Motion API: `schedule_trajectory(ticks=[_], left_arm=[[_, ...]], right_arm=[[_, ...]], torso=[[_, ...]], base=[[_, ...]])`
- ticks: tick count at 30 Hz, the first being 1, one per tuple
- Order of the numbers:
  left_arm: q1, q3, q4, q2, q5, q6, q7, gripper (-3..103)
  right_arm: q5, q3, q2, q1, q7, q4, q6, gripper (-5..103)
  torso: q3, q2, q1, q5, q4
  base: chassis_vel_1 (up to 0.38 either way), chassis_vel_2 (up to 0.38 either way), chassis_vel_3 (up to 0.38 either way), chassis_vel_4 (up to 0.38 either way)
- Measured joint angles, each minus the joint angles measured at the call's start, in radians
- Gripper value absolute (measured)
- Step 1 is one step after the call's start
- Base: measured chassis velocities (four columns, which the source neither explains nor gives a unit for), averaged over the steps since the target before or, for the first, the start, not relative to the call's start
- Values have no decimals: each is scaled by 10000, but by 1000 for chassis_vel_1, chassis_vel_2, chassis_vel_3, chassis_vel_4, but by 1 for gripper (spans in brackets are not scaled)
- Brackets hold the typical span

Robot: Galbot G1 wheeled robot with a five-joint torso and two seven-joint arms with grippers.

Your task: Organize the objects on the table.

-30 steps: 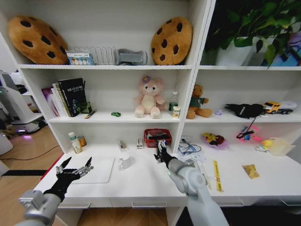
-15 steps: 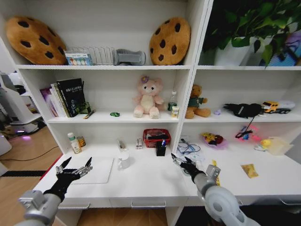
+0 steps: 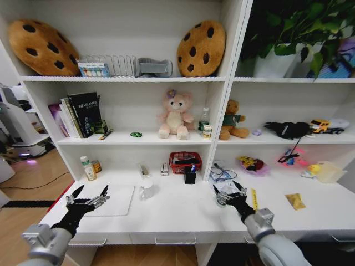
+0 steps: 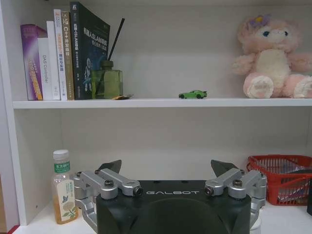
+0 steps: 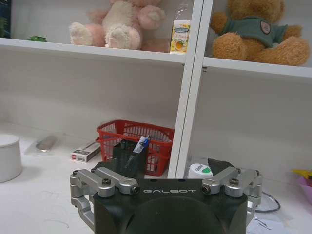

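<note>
1. Judging the step in hand as a pull-back of the right gripper, hanging low over the white table just right of centre, with the next piece of clutter not yet chosen.
2. Doing it well, by this reading: keeping the wrist clear of the black pen holder standing just in front of the red basket, with a blue-and-white pen standing in it.
3. Minding also the white mug to the left and the tangle of cable and papers just beyond the fingertips.
4. Right jaws: standing wide apart, holding nothing, touching nothing.
5. Left gripper: waiting at the near left over the thin white panel, jaws spread wide and empty.
6. Remaining clutter: a yellow strip near the right gripper, a yellow packet farther right, a small bottle at the far left of the table.
</note>
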Motion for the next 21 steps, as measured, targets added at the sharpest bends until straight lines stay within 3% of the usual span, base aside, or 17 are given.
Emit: schedule_trajectory(ticks=[2,6,21], left_arm=[[1,0,1,0,-1,0,0,100],[1,-1,0,0,0,0,-1,100],[0,0,1,0,-1,0,0,100]], right_arm=[[228,195,12,257,-770,-365,-18,100],[280,-4,27,760,-778,-722,-63,100],[340,-1227,180,2577,366,-2380,-466,100]], torso=[[1,0,1,-1,1],[1,0,1,3,5],[1,-1,1,-1,3]], base=[[0,0,0,0],[0,0,0,0],[0,0,0,0]])
